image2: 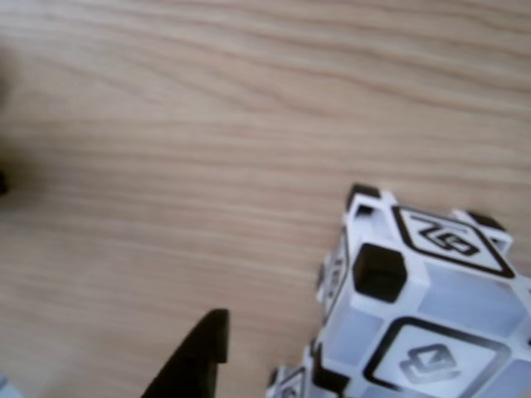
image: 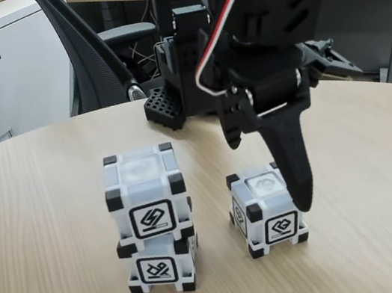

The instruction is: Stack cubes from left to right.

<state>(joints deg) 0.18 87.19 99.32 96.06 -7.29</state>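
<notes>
Two cubes (image: 150,219) stood stacked toward the desk's (image: 34,220) front edge. The gripper (image: 274,178), open and empty, hung over the third cube (image: 266,210); next: descend, straddle, close

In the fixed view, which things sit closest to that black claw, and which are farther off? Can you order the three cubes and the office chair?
From the end effector:
1. Lone cube, right under its tip.
2. Top cube of the stack, to the left.
3. Bottom cube of the stack, lower left, only slightly farther.
4. Office chair, behind the table, upper left.
</notes>
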